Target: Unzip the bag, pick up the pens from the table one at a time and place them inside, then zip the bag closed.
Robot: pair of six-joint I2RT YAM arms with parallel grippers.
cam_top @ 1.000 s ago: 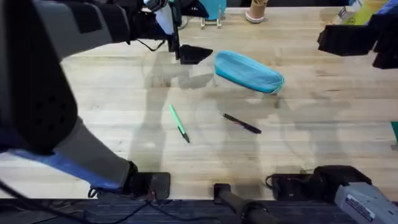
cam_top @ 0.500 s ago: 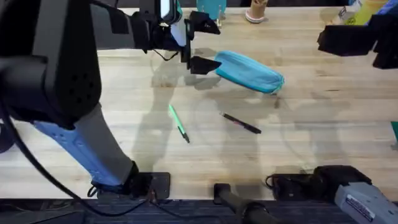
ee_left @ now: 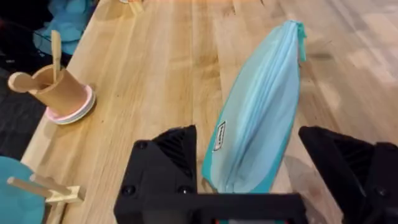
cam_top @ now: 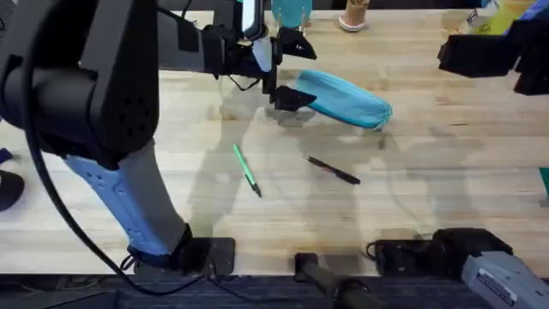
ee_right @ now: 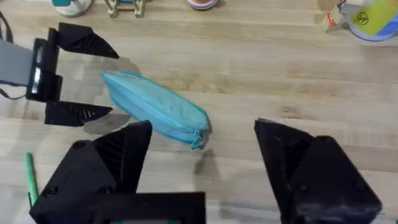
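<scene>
The teal-blue bag (cam_top: 345,97) lies zipped on the table (cam_top: 154,163), slanting from the back left to the right. My left gripper (cam_top: 290,72) is open at the bag's left end, one finger on each side of it. In the left wrist view the bag (ee_left: 261,112) runs away from between the black fingers (ee_left: 168,155). The green pen (cam_top: 247,170) and the black pen (cam_top: 334,170) lie in front of the bag. My right gripper (ee_right: 205,168) hangs open above the table, to the right of the bag (ee_right: 155,109), holding nothing.
A paper cup on a pink saucer (ee_left: 62,93) and a small wooden stand (ee_left: 43,193) sit at the back edge. A yellow container (ee_right: 367,18) stands at the back right. The arm bases (cam_top: 412,257) line the front edge.
My left gripper has moved right along the back of the table until its open fingers straddle the bag's left end. The bag, the pens and the right arm have stayed put.
</scene>
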